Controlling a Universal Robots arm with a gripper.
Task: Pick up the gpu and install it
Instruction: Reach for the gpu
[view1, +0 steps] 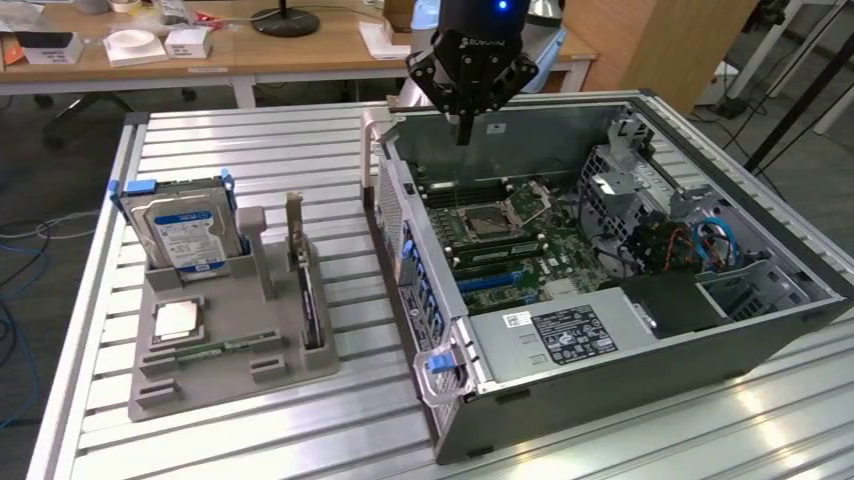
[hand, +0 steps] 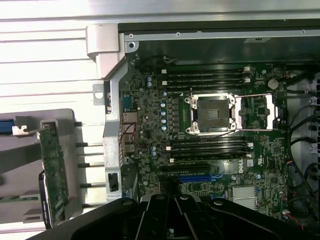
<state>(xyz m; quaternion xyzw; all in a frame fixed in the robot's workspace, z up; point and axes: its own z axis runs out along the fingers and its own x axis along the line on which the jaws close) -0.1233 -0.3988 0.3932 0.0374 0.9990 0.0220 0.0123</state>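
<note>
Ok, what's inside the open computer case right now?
A motherboard with an open CPU socket, memory slots, a blue expansion slot, a labelled power supply and cables. Whatever lies beneath the power supply is covered. The gpu stands outside in the grey holder.

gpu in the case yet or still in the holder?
Still in the holder: the gpu stands on edge in a slot of the gray holder, outside the open case.

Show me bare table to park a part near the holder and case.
Bare: table slats beyond the hard drive to the far edge, and in front of the holder. The gap between holder and case is narrow. Crowded: the holder, with the gpu upright in it, and inside the case.
</note>
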